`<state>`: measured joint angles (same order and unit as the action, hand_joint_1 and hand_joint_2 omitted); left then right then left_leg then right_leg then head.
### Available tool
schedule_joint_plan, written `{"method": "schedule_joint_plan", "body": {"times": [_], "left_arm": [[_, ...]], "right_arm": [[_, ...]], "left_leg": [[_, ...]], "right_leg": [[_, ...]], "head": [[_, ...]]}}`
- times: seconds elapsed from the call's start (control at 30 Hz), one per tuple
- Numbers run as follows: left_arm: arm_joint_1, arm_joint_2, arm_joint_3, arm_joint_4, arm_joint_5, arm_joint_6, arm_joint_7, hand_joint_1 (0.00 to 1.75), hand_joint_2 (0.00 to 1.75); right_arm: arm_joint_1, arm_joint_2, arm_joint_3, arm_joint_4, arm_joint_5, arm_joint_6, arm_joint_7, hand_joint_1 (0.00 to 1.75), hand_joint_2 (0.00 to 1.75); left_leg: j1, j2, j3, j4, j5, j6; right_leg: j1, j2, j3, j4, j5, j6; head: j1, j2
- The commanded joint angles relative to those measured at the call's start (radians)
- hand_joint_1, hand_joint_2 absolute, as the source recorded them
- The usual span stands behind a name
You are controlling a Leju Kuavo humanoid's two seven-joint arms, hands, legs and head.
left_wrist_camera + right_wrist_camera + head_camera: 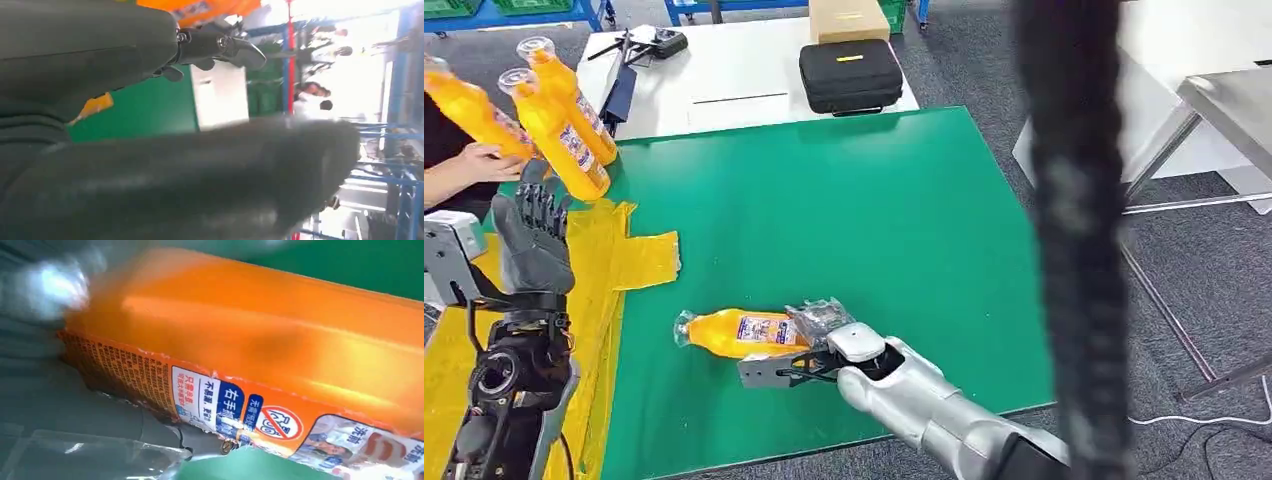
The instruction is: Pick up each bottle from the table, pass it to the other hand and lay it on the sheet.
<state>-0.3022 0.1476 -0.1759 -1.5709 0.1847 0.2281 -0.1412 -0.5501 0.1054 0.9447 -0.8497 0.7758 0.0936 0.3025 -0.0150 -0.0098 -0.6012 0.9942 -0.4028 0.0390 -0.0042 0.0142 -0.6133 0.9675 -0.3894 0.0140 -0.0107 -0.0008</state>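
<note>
Left hand (532, 232), fingers apart and empty, raised over the yellow sheet (604, 300) at 9 o'clock; lying bottle (739, 333) at 6 o'clock on the green worktop (874, 220), right hand (824, 335) closing around its base. Pick-up step; next: lift, then pass leftward

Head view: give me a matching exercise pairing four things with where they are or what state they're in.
Things:
1. right hand
2. left hand
3. black zip case
4. yellow plastic sheet

States:
A. on the white table
B. raised, fingers apart, holding nothing
C. spread along the green table's left edge
D. around the lying orange bottle

Pairs: 1-D, 2-B, 3-A, 4-C
</note>
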Motion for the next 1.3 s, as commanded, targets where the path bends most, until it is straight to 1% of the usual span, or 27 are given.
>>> {"method": "schedule_joint_plan", "body": {"times": [0.03,0.1,0.17,0.23,0.3,0.33,0.37,0.43,0.5,0.53,0.57,0.6,0.63,0.73,0.8,0.9,0.97,1.03,1.1,1.13,1.17,1.2,1.23,1.3], "left_arm": [[0.027,-0.013,0.06,0.081,0.078,0.043,0.058,0.0,1.75],[0.029,-0.014,0.076,0.114,0.1,0.051,0.057,0.0,1.75],[0.029,-0.013,0.076,0.128,0.097,0.061,0.046,0.0,1.75],[0.031,-0.014,0.072,0.122,0.092,0.07,0.041,0.0,1.75],[0.033,-0.014,0.071,0.117,0.091,0.073,0.042,0.0,1.75],[0.036,-0.015,0.071,0.111,0.09,0.077,0.043,0.0,1.75],[0.039,-0.014,0.066,0.103,0.084,0.08,0.042,0.0,1.75],[0.041,-0.011,0.056,0.096,0.085,0.08,0.043,0.0,1.75],[0.044,-0.013,0.041,0.084,0.131,0.048,0.057,0.0,1.75],[0.048,-0.017,0.023,0.067,0.206,0.002,0.07,0.0,1.75],[0.048,-0.022,0.016,0.063,0.205,0.001,0.07,0.0,1.75],[0.048,-0.022,0.016,0.063,0.205,0.001,0.07,0.0,1.75],[0.055,-0.024,-0.011,0.029,0.293,-0.062,0.079,0.0,1.75],[0.038,-0.051,-0.097,-0.031,0.335,-0.083,0.088,0.0,1.75],[0.032,-0.054,-0.112,-0.037,0.335,-0.066,0.091,0.0,1.75],[0.03,-0.044,-0.116,-0.033,0.341,-0.06,0.089,0.0,1.75],[0.017,-0.048,-0.141,-0.033,0.399,-0.103,0.088,0.0,1.75],[-0.014,-0.088,-0.198,-0.032,0.445,-0.123,0.103,0.0,1.75],[-0.037,-0.118,-0.249,-0.026,0.47,-0.109,0.115,0.0,1.75],[-0.043,-0.119,-0.263,-0.025,0.476,-0.103,0.113,0.0,1.75],[-0.045,-0.12,-0.272,-0.025,0.476,-0.094,0.109,0.0,1.75],[-0.045,-0.12,-0.272,-0.025,0.476,-0.094,0.109,0.0,1.75],[-0.044,-0.114,-0.275,-0.027,0.479,-0.092,0.106,0.0,1.75],[-0.043,-0.107,-0.274,-0.028,0.482,-0.09,0.104,0.0,1.75]], "right_arm": [[0.189,-0.102,-0.437,-0.499,-0.375,-0.221,-0.115,1.75,1.75],[0.214,-0.115,-0.452,-0.567,-0.389,-0.248,-0.135,1.75,1.75],[0.228,-0.121,-0.451,-0.583,-0.391,-0.254,-0.14,1.75,1.75],[0.228,-0.116,-0.456,-0.565,-0.404,-0.278,-0.153,1.75,1.75],[0.224,-0.115,-0.456,-0.552,-0.408,-0.283,-0.159,1.75,1.75],[0.222,-0.112,-0.46,-0.543,-0.418,-0.294,-0.169,1.75,1.75],[0.219,-0.107,-0.472,-0.532,-0.434,-0.319,-0.183,1.75,1.75],[0.211,-0.102,-0.492,-0.524,-0.457,-0.357,-0.217,1.75,1.75],[0.188,-0.103,-0.494,-0.519,-0.468,-0.369,-0.237,1.75,1.75],[0.162,-0.103,-0.481,-0.505,-0.468,-0.366,-0.242,1.75,1.75],[0.155,-0.101,-0.48,-0.505,-0.468,-0.365,-0.242,1.75,1.75],[0.155,-0.101,-0.48,-0.505,-0.468,-0.365,-0.242,1.75,1.75],[0.117,-0.097,-0.457,-0.459,-0.461,-0.358,-0.236,1.75,1.75],[0.031,-0.068,-0.426,-0.356,-0.438,-0.365,-0.217,1.75,1.75],[0.02,-0.063,-0.424,-0.341,-0.439,-0.369,-0.218,1.75,1.75],[0.022,-0.065,-0.42,-0.341,-0.44,-0.373,-0.22,1.75,1.75],[0.002,-0.057,-0.404,-0.321,-0.43,-0.365,-0.21,1.75,1.75],[-0.05,-0.021,-0.369,-0.266,-0.395,-0.35,-0.195,1.75,1.75],[-0.084,0.011,-0.336,-0.236,-0.368,-0.346,-0.18,1.75,1.75],[-0.088,0.018,-0.329,-0.235,-0.367,-0.344,-0.176,1.75,1.75],[-0.087,0.02,-0.323,-0.24,-0.369,-0.339,-0.174,1.75,1.75],[-0.087,0.02,-0.323,-0.24,-0.369,-0.339,-0.174,1.75,1.75],[-0.082,0.018,-0.319,-0.25,-0.368,-0.342,-0.173,1.75,1.75],[-0.08,0.013,-0.318,-0.252,-0.368,-0.342,-0.173,1.75,1.75]], "left_leg": [[0.001,-0.003,0.0,0.001,-0.002,-0.003],[0.001,-0.002,-0.003,0.002,-0.003,-0.003],[0.0,-0.002,-0.008,0.0,-0.001,-0.002],[0.001,-0.005,-0.004,0.001,-0.003,-0.003],[0.0,-0.003,-0.007,0.0,-0.001,-0.002],[0.001,-0.002,-0.006,0.001,-0.002,-0.003],[0.0,-0.002,-0.009,0.0,-0.001,-0.002],[0.001,-0.001,-0.007,0.001,-0.003,-0.004],[0.0,-0.001,-0.011,0.001,-0.001,-0.002],[0.002,-0.001,-0.007,0.003,-0.005,-0.005],[0.0,-0.001,-0.011,0.001,-0.002,-0.002],[0.0,0.0,-0.012,0.001,-0.001,-0.002],[0.001,0.0,-0.01,0.002,-0.003,-0.003],[0.001,0.001,-0.012,0.003,-0.002,-0.002],[0.0,0.0,-0.014,0.001,0.0,-0.001],[0.001,0.0,-0.01,0.002,-0.002,-0.003],[0.001,-0.001,-0.013,0.001,-0.001,-0.002],[0.001,0.0,-0.011,0.002,-0.003,-0.003],[0.001,-0.001,-0.014,0.002,-0.001,-0.002],[0.001,-0.001,-0.013,0.003,-0.002,-0.003],[0.001,0.0,-0.014,0.002,-0.001,-0.002],[0.0,0.0,-0.015,0.001,0.0,-0.001],[0.001,0.0,-0.012,0.002,-0.002,-0.003],[0.001,-0.001,-0.013,0.001,-0.001,-0.002]], "right_leg": [[0.001,-0.005,0.002,0.0,-0.003,0.0],[0.0,-0.004,-0.001,0.002,-0.003,0.0],[0.0,-0.003,-0.005,0.0,-0.001,0.001],[0.001,-0.007,-0.001,0.0,-0.004,0.001],[0.0,-0.003,-0.005,0.0,-0.001,0.001],[0.001,-0.004,-0.003,0.0,-0.002,0.001],[0.0,-0.003,-0.006,0.0,-0.001,0.001],[0.001,-0.003,-0.005,0.001,-0.003,0.001],[0.0,-0.003,-0.009,0.0,-0.001,0.001],[0.002,-0.004,-0.004,0.002,-0.004,0.001],[0.0,-0.002,-0.009,0.001,-0.001,0.001],[0.0,-0.001,-0.01,0.001,0.0,0.001],[0.001,-0.002,-0.008,0.001,-0.002,0.001],[0.001,-0.001,-0.01,0.002,-0.001,0.001],[0.0,-0.001,-0.012,0.001,0.0,0.001],[0.001,-0.002,-0.008,0.001,-0.002,0.001],[0.001,-0.001,-0.01,0.0,0.0,0.001],[0.001,-0.002,-0.008,0.001,-0.002,0.001],[0.0,-0.002,-0.012,0.001,0.0,0.001],[0.001,-0.002,-0.01,0.002,-0.001,0.001],[0.0,-0.001,-0.012,0.001,0.0,0.001],[0.0,-0.001,-0.013,0.0,0.001,0.001],[0.001,-0.001,-0.009,0.001,-0.001,0.001],[0.0,-0.002,-0.011,0.0,0.0,0.001]], "head": [[0.0,0.0],[0.0,0.0],[0.0,0.0],[0.0,0.0],[0.0,0.0],[0.0,0.0],[0.0,0.0],[0.0,0.0],[0.0,0.0],[0.0,0.0],[0.0,0.0],[0.0,0.0],[0.0,0.0],[0.0,0.0],[0.0,0.0],[0.0,0.0],[0.0,0.0],[0.0,0.0],[0.0,0.0],[0.0,0.0],[0.0,0.0],[0.0,0.0],[0.0,0.0],[0.0,0.0]]}}
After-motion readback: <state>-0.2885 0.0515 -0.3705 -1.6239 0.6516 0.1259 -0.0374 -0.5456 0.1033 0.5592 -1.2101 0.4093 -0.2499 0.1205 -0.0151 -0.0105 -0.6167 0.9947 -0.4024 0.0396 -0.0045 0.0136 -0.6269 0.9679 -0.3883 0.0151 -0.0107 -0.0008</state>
